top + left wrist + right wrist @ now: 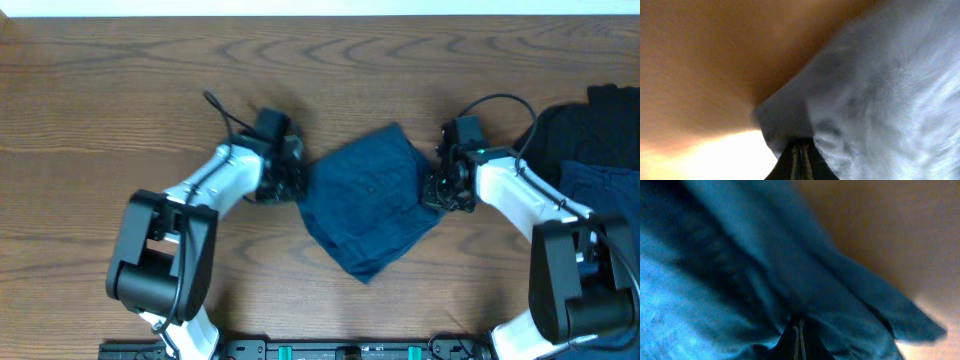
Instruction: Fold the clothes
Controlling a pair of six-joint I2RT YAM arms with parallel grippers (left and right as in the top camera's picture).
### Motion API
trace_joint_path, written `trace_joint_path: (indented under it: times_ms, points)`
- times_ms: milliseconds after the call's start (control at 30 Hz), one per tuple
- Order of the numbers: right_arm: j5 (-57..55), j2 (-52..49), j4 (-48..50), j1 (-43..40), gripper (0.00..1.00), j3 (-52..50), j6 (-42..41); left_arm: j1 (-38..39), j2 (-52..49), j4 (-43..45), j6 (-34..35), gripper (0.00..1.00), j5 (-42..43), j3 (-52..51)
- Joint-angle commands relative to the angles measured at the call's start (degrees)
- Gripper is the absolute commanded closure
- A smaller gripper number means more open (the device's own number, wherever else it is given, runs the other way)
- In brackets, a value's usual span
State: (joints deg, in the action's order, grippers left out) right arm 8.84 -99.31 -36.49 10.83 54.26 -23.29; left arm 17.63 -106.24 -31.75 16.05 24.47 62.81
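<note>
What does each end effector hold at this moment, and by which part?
Both hold the denim shorts: the left end effector pinches their left edge, the right end effector their right edge.

Overhead bright, sharp — wrist views blurred; shorts (880, 90) out of focus, perhaps overexposed.

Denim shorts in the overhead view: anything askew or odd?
The shorts lie as a lopsided bundle, turned cornerwise on the table. The left hand and right hand are shut on opposite sides. Nothing looks spilled or damaged.
</note>
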Motion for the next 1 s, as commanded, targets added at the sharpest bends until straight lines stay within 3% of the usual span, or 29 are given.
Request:
trace_joint_path:
  times_ms: [0,100,233,500,700,900,967]
  points:
    - [-1.4,6.8,-0.5,2.8,0.99,-0.4,-1.3,-3.4,0.7,-2.3,-1.4,0.90,2.8,7.4]
    - [-1.6,12.1,0.1,3.1,0.99,-0.4,-1.3,-5.3,2.4,-8.2,-3.0,0.83,3.0,13.0]
    - [0.5,17.2,3.1,3.1,0.98,-0.4,4.8,-6.3,6.0,-17.6,-3.3,0.66,3.0,16.9]
    - [2.2,12.3,6.1,4.9,0.97,-0.4,7.3,-5.8,8.1,-30.3,-3.3,0.45,3.0,14.6]
    - [2.4,3.3,7.6,7.1,0.99,-0.4,6.6,-5.0,8.1,-28.4,2.5,0.41,3.2,5.9]
    - [2.4,-1.0,7.7,7.3,0.99,-0.4,6.1,-2.8,8.1,-14.7,11.2,0.39,11.4,-5.9]
    - [2.4,-1.2,7.4,7.3,0.99,-0.4,5.9,-1.3,8.1,-9.2,14.9,0.33,12.7,-9.6]
